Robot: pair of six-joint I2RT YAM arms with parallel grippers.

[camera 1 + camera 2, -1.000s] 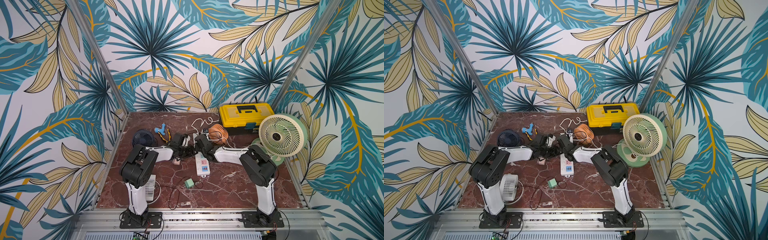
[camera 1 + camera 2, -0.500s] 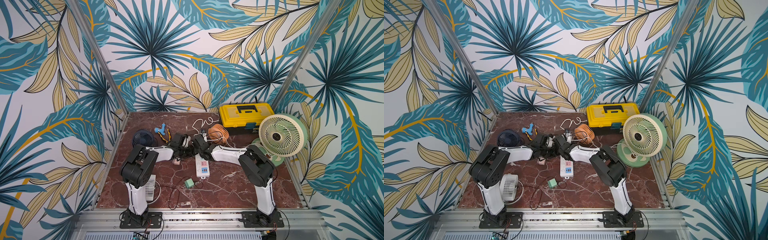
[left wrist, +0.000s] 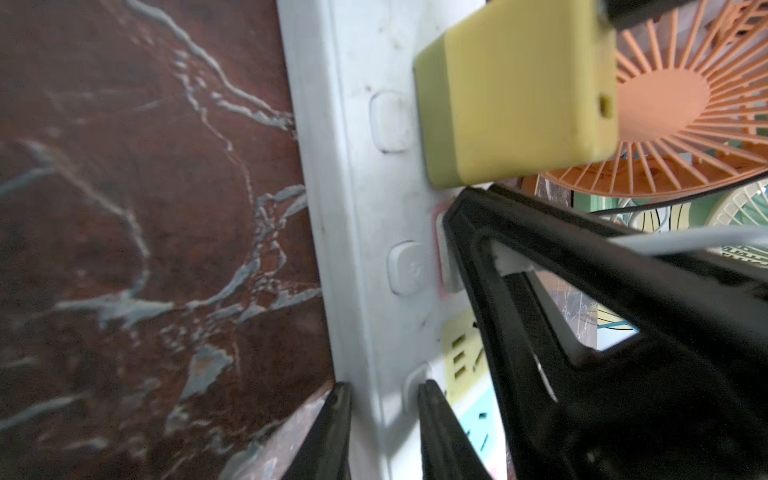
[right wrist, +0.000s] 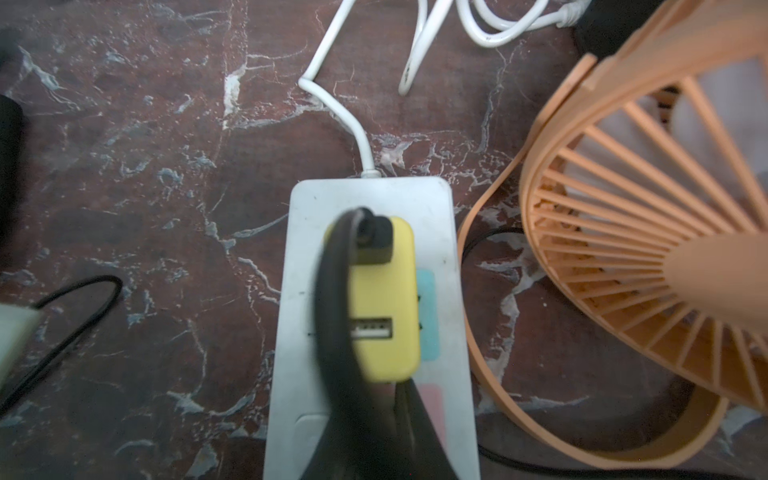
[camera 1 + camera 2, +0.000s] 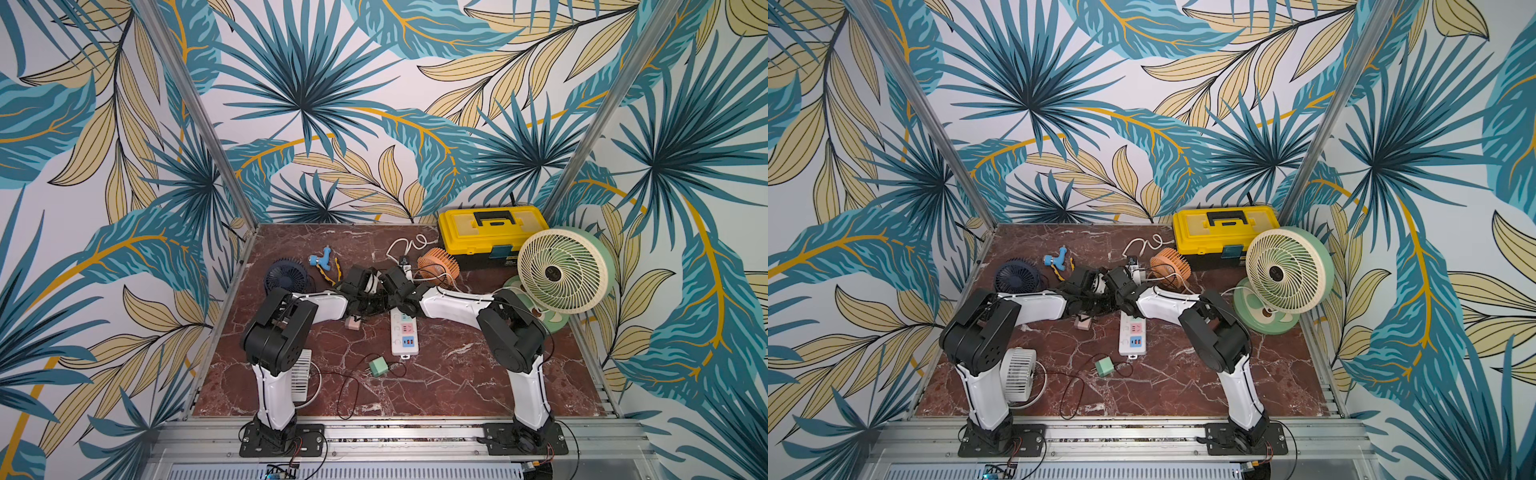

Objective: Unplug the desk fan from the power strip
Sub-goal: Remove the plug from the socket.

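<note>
Left wrist view: power strip [image 3: 357, 208] mid-table, lengthwise near-to-far, left edge pinched in partly open left gripper [image 3: 383, 390]. Right gripper [image 4: 395, 395] closed on white plug [image 3: 448, 257] in pink socket, just near of yellow USB adapter [image 3: 511, 91]. Cord off right toward green desk fan [image 5: 561, 270], so probably its plug. Pull straight up, no rocking. Press strip down hard during pull. Watch for snag on adapter.

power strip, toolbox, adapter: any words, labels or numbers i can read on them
No text can be read in any view.
power strip: no print; the faint mark on its switch button is too blurred to read.
yellow toolbox: the small label on its front is too small to read.
yellow adapter: no text shows.
</note>
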